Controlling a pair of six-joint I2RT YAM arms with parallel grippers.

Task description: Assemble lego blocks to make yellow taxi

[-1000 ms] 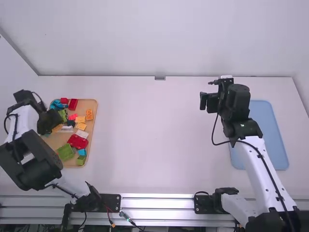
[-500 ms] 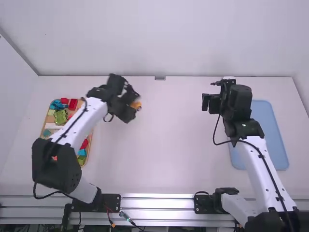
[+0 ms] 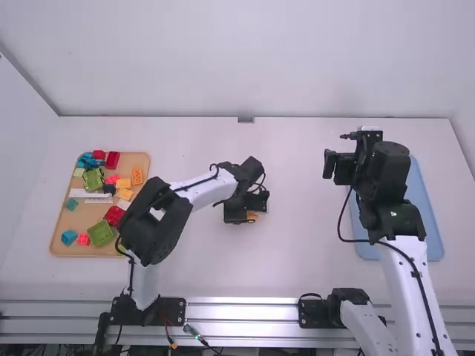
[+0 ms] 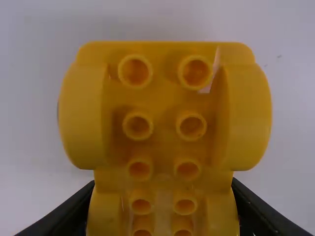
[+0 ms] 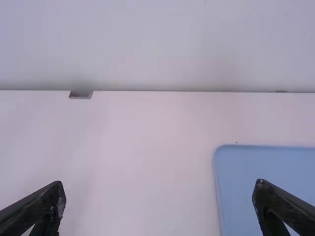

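Left arm [image 3: 199,190] has swung inward since the earlier frames, away from the wooden tray [image 3: 87,219], and its gripper is now low near the middle of the white table [image 3: 312,245]. The right arm [image 3: 408,274] has shifted slightly outward. To do this step well, the yellow piece [image 4: 163,114] probably wants to go down level and slowly, squared to the table, with the grip eased only once it rests flat; a tilted release could tip it. It looks like a rounded vehicle base, with 2 columns of hollow round pegs facing the wrist camera. It sits between the 2 fingers of the left gripper [image 4: 163,184], which appear clamped against its sides, its wider end extending beyond the tips. Whether it touches the table, I cannot tell. The right gripper [image 5: 160,187] holds nothing, its 2 fingers spread wide, close to the blue tray [image 3: 423,230]. Assorted blocks [image 3: 102,232] lie on the wooden tray.
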